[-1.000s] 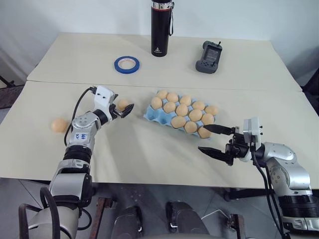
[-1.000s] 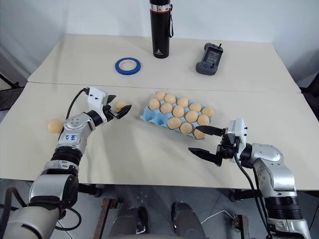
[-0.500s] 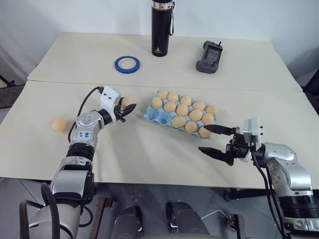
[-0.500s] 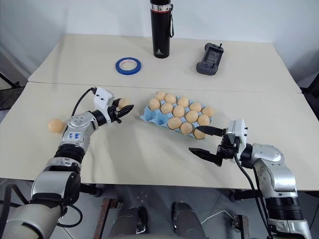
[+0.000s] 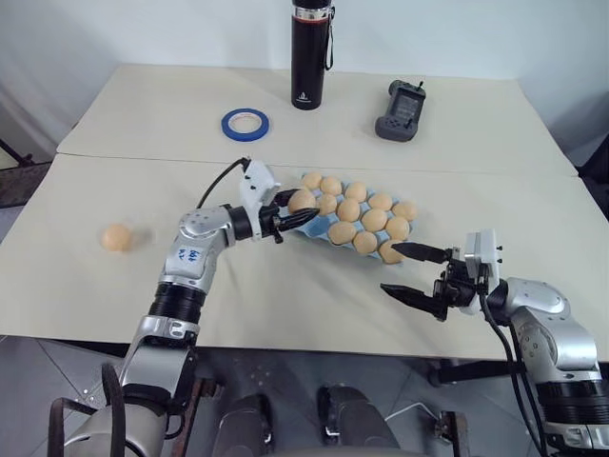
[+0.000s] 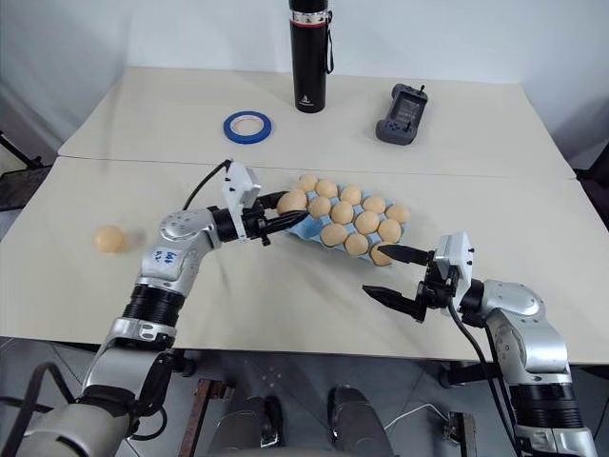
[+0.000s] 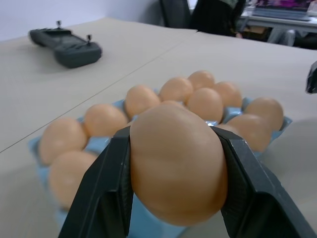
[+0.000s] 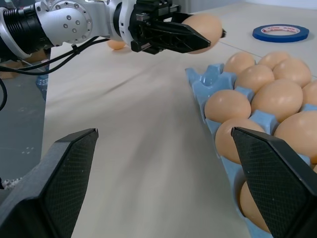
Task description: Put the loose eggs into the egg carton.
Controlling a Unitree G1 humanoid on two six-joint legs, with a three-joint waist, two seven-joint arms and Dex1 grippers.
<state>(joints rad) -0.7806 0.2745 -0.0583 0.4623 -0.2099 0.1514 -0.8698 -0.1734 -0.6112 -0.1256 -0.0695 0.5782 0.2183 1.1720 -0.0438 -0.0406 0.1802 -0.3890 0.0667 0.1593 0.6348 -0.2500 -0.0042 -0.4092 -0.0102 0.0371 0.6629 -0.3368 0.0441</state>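
Pinching 1 egg [image 5: 302, 200] over the egg carton [image 5: 314, 228], left fingers [image 5: 306, 218] clamp it; right fingers [image 5: 415, 251] gape empty.

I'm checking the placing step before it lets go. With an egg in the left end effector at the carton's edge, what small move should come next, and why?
Probably a short carry onward, then down. The left end effector is shut on an egg at the near-left corner of the egg carton, where a blue cup shows bare. Centre the egg over that cup, lower it, and only then open.
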